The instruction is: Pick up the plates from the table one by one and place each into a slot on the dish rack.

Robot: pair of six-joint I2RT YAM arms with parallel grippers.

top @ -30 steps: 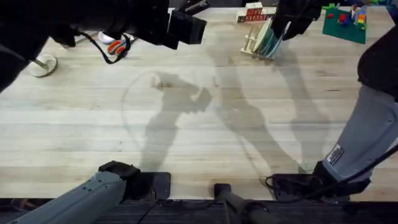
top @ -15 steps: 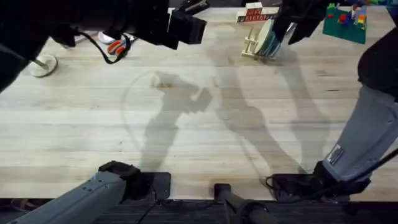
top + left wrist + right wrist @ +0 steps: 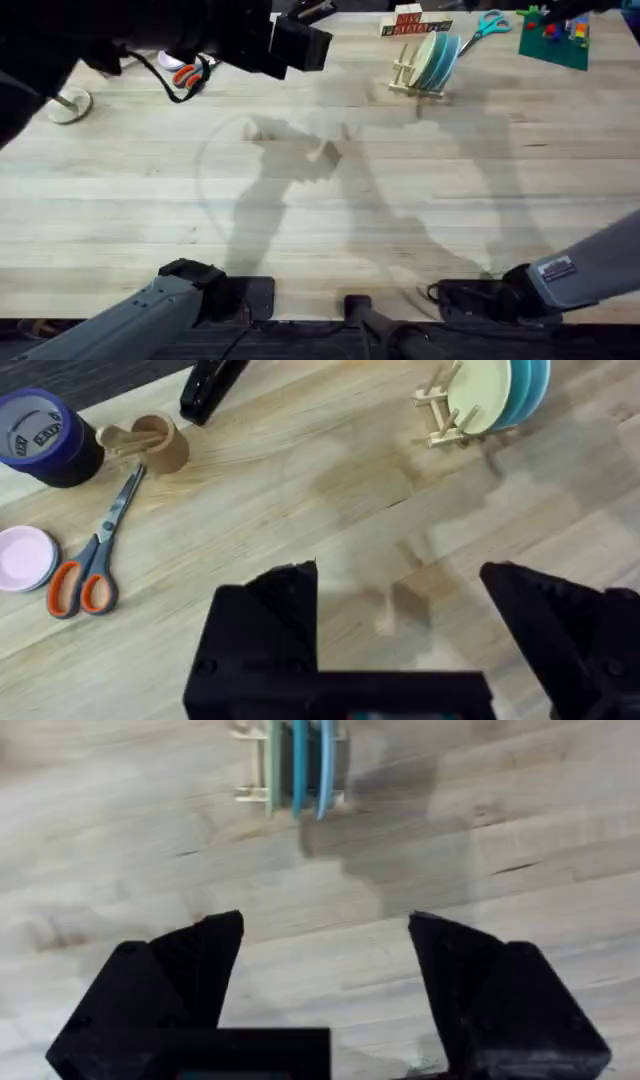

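The dish rack (image 3: pixel 405 72) stands near the back of the table (image 3: pixel 330 230), just right of centre, with the plates upright in its slots. A turquoise plate (image 3: pixel 443 60) and a paler blue one (image 3: pixel 325 765) stand side by side, next to a cream plate (image 3: pixel 478 395). In the right wrist view my right gripper (image 3: pixel 325 960) is open and holds nothing, well back from the dish rack (image 3: pixel 252 765). My left gripper (image 3: pixel 400 610) is open too, high over the table's left half and far from the dish rack (image 3: pixel 440 415).
Red-lettered blocks (image 3: pixel 408 22), teal scissors (image 3: pixel 487 22) and a green plate with toy bricks (image 3: pixel 555 38) lie behind and right of the rack. Orange scissors (image 3: pixel 90 565), purple tape (image 3: pixel 40 435), a pink dish (image 3: pixel 25 555) and a wooden cup (image 3: pixel 155 445) sit far left.
My right gripper let go at the rack and drew back from it, leaving the plates standing in the slots. The left arm has not moved.
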